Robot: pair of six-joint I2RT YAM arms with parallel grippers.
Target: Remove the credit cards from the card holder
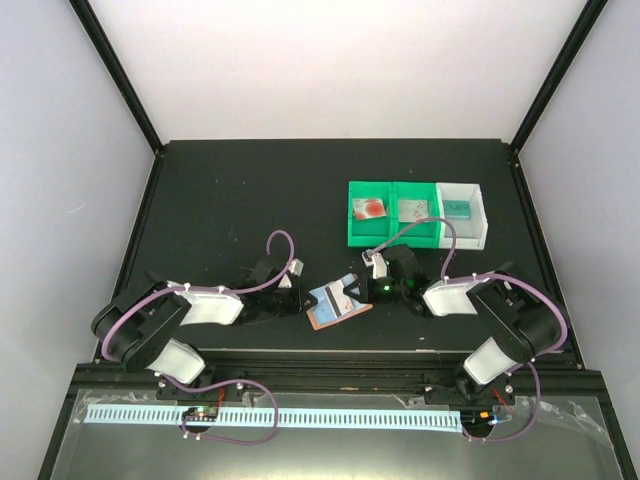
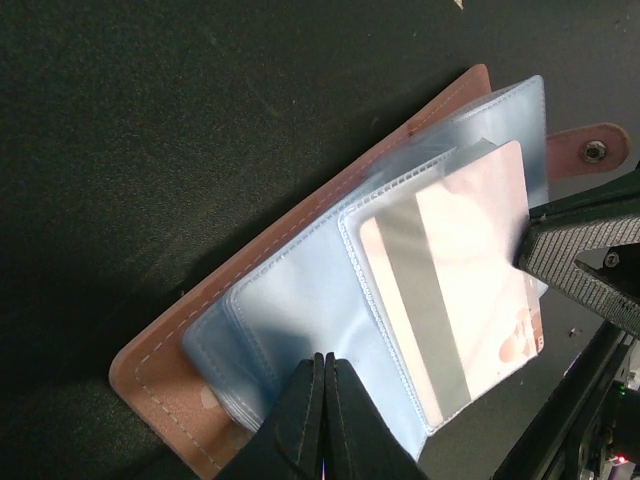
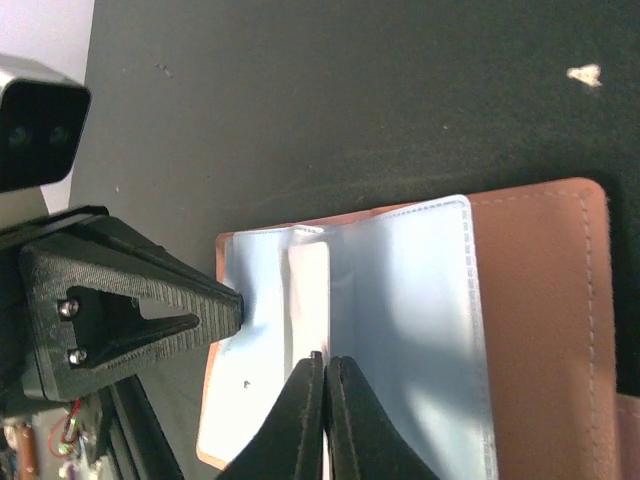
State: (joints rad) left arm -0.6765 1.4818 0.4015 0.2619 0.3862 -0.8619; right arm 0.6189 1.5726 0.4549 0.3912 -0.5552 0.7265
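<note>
Overhead view down on the whole table (image 1: 250, 190); both wrist views close above the shared card holder (image 2: 300, 310).

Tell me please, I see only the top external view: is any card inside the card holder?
Observer: Yes. The left wrist view shows a whitish card with a grey stripe in a clear blue sleeve of the card holder.
Operator: Is the left gripper open?
Observer: No, it is shut, its tips on the sleeve stack.
Operator: And the right gripper?
Observer: The right wrist view shows it shut at the sleeve edge; whether it pinches a card, I cannot tell.
</note>
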